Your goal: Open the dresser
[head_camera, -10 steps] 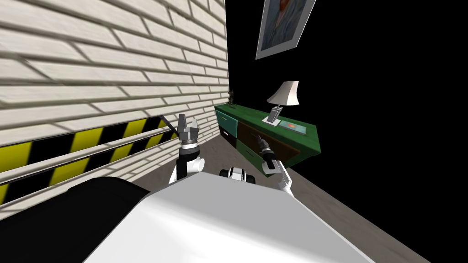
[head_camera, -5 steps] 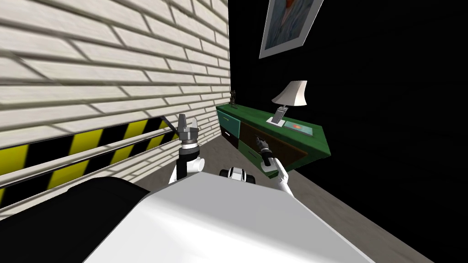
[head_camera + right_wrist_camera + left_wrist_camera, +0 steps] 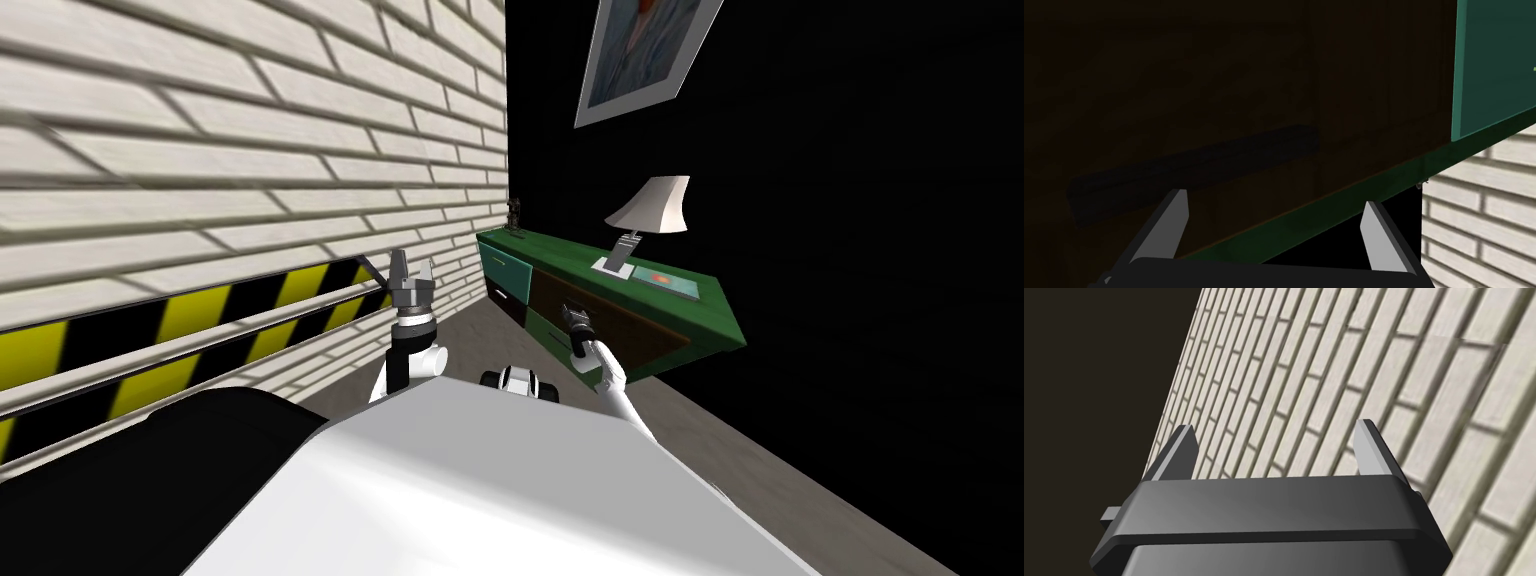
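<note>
Shift since earlier: my own view has swung, so the dresser (image 3: 560,257) sits further to the right and a little bigger; right forearm reaches closer to its front.
Dresser: green, long and low, standing against a black area, its far end by the brick wall (image 3: 250,150).
Dresser front: teal drawer front (image 3: 505,270) at the wall end, dark brown panel (image 3: 1224,75) beside it, green frame below.
Handle: dark bar (image 3: 1194,170) lying across the brown panel.
Right gripper (image 3: 570,308): held at the dresser front, aimed at the brown panel; seen from the wrist (image 3: 1274,198), fingers spread wide with nothing between them, the bar just past the tips, nearer one finger; contact cannot be told.
Left gripper (image 3: 411,268): raised, well apart from the dresser, on the brick-wall side; fingers spread (image 3: 1276,428), holding nothing.
On dresser top: white-shaded lamp (image 3: 655,205) near the middle, flat teal item (image 3: 672,282) just beside its base, small dark figure (image 3: 516,215) at the wall end.
Above dresser: framed picture (image 3: 645,50).
Wall beside dresser: yellow-and-black striped band (image 3: 180,320).
</note>
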